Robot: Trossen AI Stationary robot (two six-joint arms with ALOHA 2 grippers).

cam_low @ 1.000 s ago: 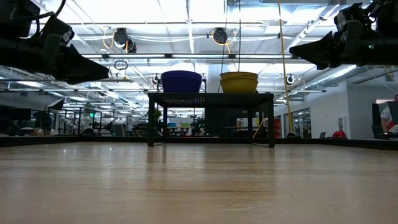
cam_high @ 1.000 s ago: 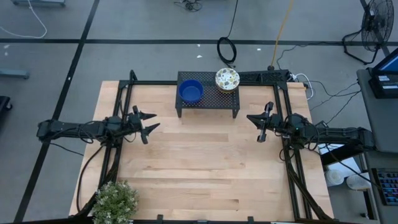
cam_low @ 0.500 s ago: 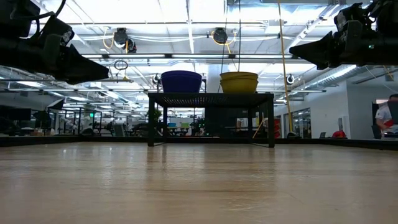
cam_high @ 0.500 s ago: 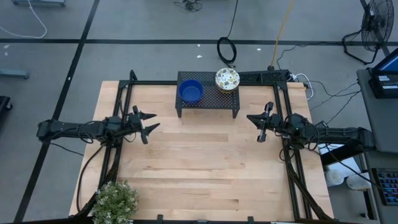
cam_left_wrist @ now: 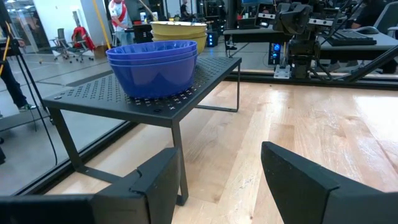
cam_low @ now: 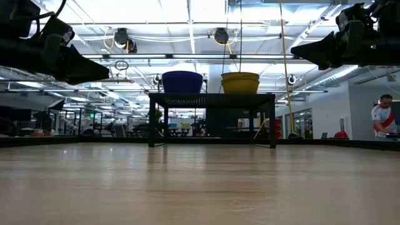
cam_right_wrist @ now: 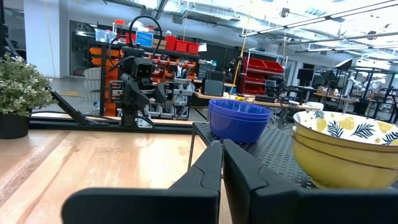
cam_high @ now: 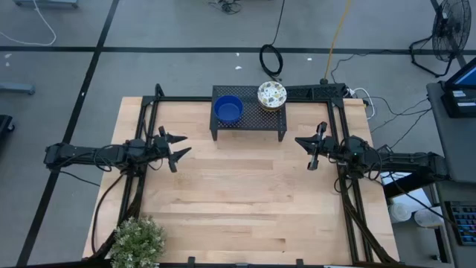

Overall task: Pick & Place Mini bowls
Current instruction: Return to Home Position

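Observation:
A stack of glossy blue mini bowls (cam_high: 228, 109) (cam_low: 182, 82) (cam_left_wrist: 152, 65) (cam_right_wrist: 239, 118) stands on the left half of a black perforated rack (cam_high: 249, 120) at the table's far edge. A stack of floral bowls (cam_high: 272, 95) (cam_low: 240, 82) (cam_right_wrist: 348, 146) with yellow outsides stands on the rack's right half. My left gripper (cam_high: 184, 144) (cam_left_wrist: 219, 149) hovers open above the table's left side, pointing right toward the rack. My right gripper (cam_high: 297, 139) (cam_right_wrist: 222, 144) hovers shut above the right side, pointing left.
A potted plant (cam_high: 137, 242) (cam_right_wrist: 22, 87) stands at the table's near-left corner. Black frame rails (cam_high: 149, 119) run along the table's left, right and far sides. Bare wood (cam_high: 245, 193) lies between the two arms and the near edge. A person (cam_low: 382, 119) stands in the room behind.
Neither arm nor any bowl has moved. A person in the room behind has come farther into the low view at its right edge.

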